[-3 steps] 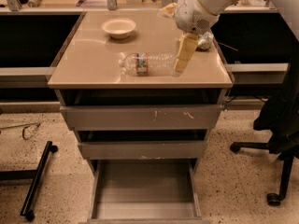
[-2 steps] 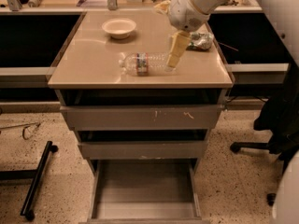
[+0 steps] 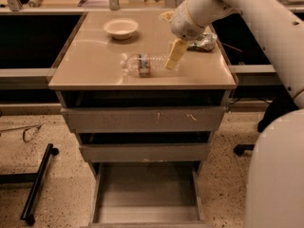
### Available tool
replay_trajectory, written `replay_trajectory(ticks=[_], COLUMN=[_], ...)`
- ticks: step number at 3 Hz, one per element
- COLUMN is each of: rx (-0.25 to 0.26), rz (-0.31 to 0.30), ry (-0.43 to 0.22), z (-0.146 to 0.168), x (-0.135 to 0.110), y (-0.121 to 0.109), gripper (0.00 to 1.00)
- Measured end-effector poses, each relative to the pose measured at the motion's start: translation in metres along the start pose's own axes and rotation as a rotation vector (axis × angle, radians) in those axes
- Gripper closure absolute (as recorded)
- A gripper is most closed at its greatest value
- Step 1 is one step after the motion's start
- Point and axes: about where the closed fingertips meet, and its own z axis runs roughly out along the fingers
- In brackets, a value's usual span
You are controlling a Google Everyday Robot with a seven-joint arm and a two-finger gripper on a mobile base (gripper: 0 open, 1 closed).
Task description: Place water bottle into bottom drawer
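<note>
Three drawers, and your bottom drawer point(image 3: 147, 194) stands pulled open below the tabletop point(image 3: 95, 65).
Your end effector point(image 3: 171, 63) hangs at the base end of the water bottle point(image 3: 145, 64), which lies on its side near the tabletop's front edge; the end effector is open.
</note>
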Motion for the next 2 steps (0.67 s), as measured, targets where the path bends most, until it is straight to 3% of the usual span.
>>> replay_trajectory(ticks=[2], rx=[-0.067], rz=[0.087], ry=[-0.038], z=[0.042], x=[0.027], y=[-0.002], gripper=[0.0])
